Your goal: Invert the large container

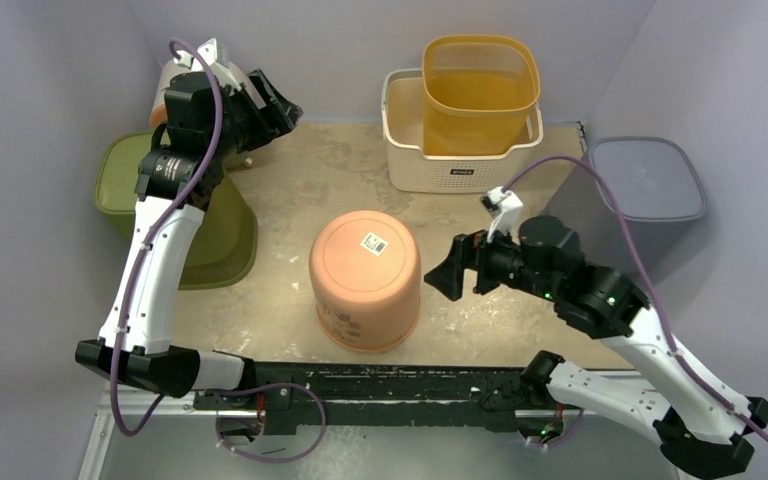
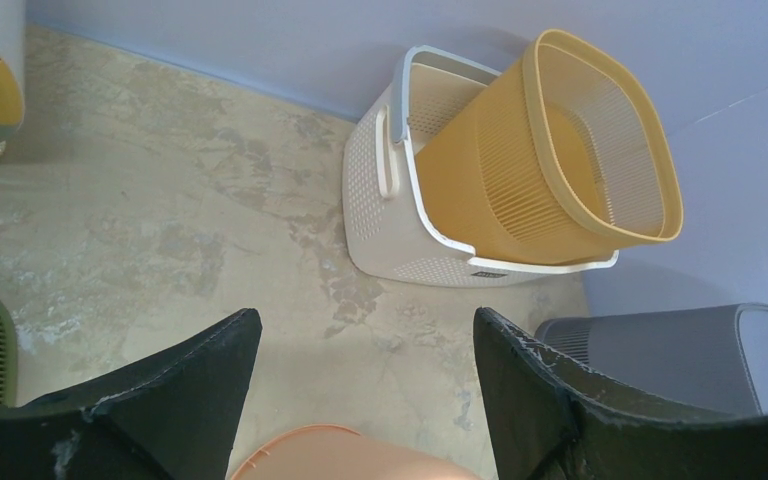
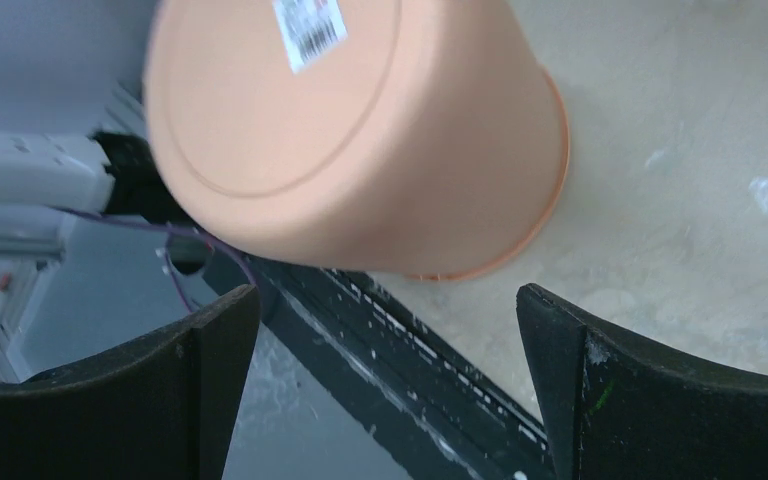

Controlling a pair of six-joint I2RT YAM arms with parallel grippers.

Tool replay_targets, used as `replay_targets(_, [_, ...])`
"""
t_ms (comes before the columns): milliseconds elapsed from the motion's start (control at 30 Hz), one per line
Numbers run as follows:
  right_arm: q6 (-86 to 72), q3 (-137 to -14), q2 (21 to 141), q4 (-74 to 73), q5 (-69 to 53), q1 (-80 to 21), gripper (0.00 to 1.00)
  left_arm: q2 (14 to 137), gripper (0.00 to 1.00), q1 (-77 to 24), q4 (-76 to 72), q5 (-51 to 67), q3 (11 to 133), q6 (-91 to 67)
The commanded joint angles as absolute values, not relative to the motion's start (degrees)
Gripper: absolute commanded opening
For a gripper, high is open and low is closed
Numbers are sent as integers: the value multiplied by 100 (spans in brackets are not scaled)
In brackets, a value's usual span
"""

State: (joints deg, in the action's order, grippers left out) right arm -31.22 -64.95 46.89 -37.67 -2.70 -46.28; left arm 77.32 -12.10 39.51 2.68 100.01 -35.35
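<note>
The large container (image 1: 365, 280), a peach plastic tub, stands mouth-down on the table's middle with its flat base and barcode label facing up. My right gripper (image 1: 443, 272) hangs just right of it, open and empty, apart from its wall. The right wrist view shows the tub (image 3: 360, 130) ahead of the open right gripper (image 3: 385, 292). My left gripper (image 1: 282, 108) is raised at the back left, open and empty. In the left wrist view only the tub's edge (image 2: 340, 455) shows below the left gripper (image 2: 365, 320).
A cream perforated basket (image 1: 410, 165) at the back holds a yellow basket (image 1: 480, 95). A grey bin (image 1: 645, 180) stands at the right, a green bin (image 1: 125, 185) at the left under the left arm. A black rail (image 1: 390, 385) runs along the near edge.
</note>
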Motion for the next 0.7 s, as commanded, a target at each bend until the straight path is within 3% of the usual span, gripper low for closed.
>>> replay_targets(0, [-2961,-6047,4810,-3869,-802,-4692,100,7982,75,-1239,3836,474,10509,-3475])
replay_targets(233, [-2922,-5746,5087,-3579,-1204,-4960,100,8154,76,-1239,3759,559,10694,-3448])
replay_targets(400, [-3294,-5714,5590,-3166,-1125,-5751,100,8292,76,-1239,3797,495,11052,-3387])
replay_targets(533, [-3977,-5619,6068,-2575,-673,-6609,100,8404,76,-1239,3775,507,11368,-3437])
replay_targets(667, [-4841,-5732,6558,-2581,686,-7020,100,8266,76,-1239,3623,560,11205,-3546])
